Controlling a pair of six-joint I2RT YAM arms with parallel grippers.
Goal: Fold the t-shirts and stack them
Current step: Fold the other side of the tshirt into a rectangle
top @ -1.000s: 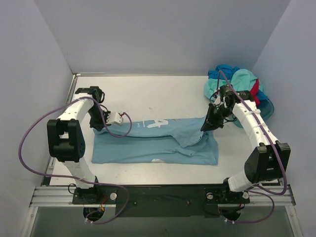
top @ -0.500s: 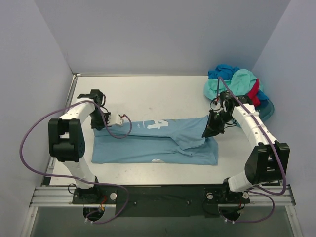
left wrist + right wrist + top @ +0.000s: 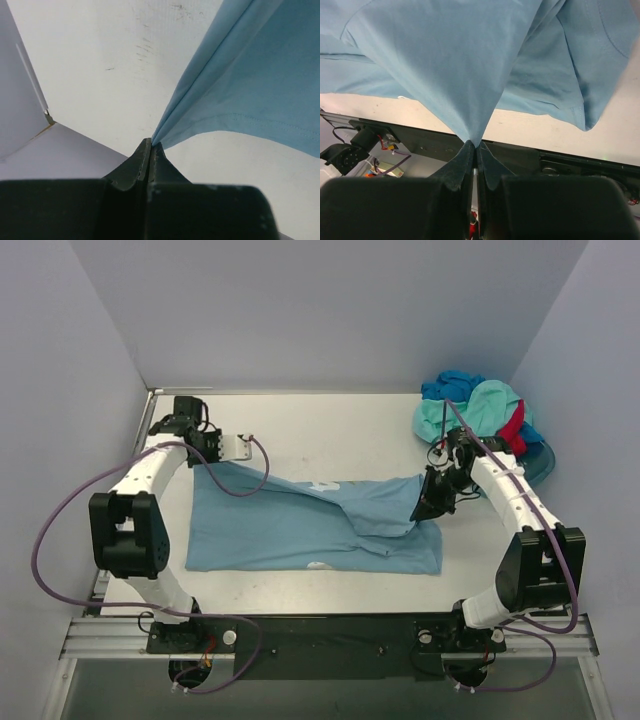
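Left end effector [image 3: 151, 144] lifted shirt [image 3: 300, 530] corner, seemingly rearward

L gripper [image 3: 150, 145] pinches sky-blue t-shirt [image 3: 250, 80] edge above white table [image 3: 115, 65].

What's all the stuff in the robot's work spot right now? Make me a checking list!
Surface: white table, a few faint scuffs.
Job's things: light blue t-shirt spread out, two parts lifted; pile of t-shirts, mint, blue and red, at the far right corner.
Clutter: teal tub under the pile.
Grippers: left pincer shut on the light blue t-shirt; right pincer shut on it too.
Cables: purple cables loop along both arms.
Surroundings: pale walls on three sides.
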